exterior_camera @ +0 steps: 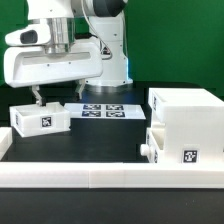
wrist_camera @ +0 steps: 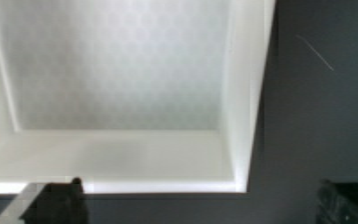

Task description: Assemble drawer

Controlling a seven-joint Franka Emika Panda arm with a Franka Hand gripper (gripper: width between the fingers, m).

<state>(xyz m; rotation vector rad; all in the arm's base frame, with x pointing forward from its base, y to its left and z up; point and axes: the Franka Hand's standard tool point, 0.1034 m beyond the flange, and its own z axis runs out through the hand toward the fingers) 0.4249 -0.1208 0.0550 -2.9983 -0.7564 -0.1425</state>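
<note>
One small white knobbed tray (exterior_camera: 40,120) with a square tag lies on the dark table at the exterior view's left. My gripper (exterior_camera: 40,99) hangs just above it, open and empty. In the wrist view the tray's hollow inside (wrist_camera: 123,80) fills most of the picture. My gripper (wrist_camera: 202,205) has one dark finger (wrist_camera: 51,203) over the tray's near wall and the other finger (wrist_camera: 352,200) over bare table beside it. The tall boxy case (exterior_camera: 188,112) stands at the exterior view's right. The second tray (exterior_camera: 178,148), knob toward the middle, sits in the case's lower opening.
The marker board (exterior_camera: 101,109) lies flat on the table behind the middle. A long low white rail (exterior_camera: 100,179) runs along the front edge, with a raised end at the exterior view's left (exterior_camera: 5,140). The arm's white base (exterior_camera: 108,70) stands at the back.
</note>
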